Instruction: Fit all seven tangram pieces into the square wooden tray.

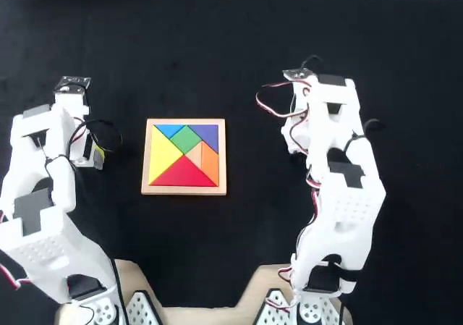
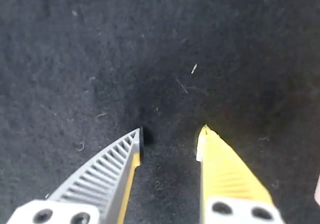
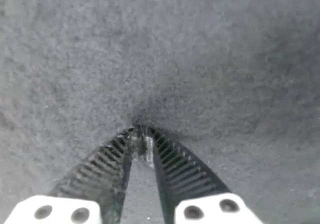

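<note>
Tangram pieces (image 1: 184, 155) seem all fitted in the square wooden tray (image 1: 185, 190). It lies on the tabletop (image 1: 217, 50) between the left claw (image 2: 170, 136), open and empty, and the right claw (image 3: 141, 131), closed on nothing. Neither claw is clearly nearer to it.

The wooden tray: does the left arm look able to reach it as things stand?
Probably yes: the left end effector hangs open over bare cloth, and nothing lies between it and the wooden tray.

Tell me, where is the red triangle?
In the high view, the red triangle lies inside the wooden tray, along its near edge, with the yellow triangle and orange piece beside it.
</note>
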Controlling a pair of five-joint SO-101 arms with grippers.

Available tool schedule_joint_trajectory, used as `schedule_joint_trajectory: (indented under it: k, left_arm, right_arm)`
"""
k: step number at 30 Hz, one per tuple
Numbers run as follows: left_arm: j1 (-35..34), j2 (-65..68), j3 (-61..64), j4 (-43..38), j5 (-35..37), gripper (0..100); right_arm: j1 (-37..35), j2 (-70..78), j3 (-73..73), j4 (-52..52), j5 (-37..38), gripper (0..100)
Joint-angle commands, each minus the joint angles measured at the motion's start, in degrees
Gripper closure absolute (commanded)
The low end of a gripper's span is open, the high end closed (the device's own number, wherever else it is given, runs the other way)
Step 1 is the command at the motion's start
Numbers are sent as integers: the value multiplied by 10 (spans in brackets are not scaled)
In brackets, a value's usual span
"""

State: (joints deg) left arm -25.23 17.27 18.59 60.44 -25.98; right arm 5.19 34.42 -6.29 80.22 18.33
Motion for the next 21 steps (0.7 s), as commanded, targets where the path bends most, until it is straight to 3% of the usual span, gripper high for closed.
schedule_joint_trajectory:
  k: [1,9,15,21]
  left_arm:
    - [-2,11,10,13,-11,812]
    - [6,-62,121,15,-60,812]
    - [26,-80,159,105,-59,812]
    - [24,-106,134,46,-37,811]
  right_arm:
    - [-6,13,-9,18,13,988]
    - [-5,12,29,55,50,988]
    - [-5,11,75,58,57,988]
    - [-5,-36,78,55,54,988]
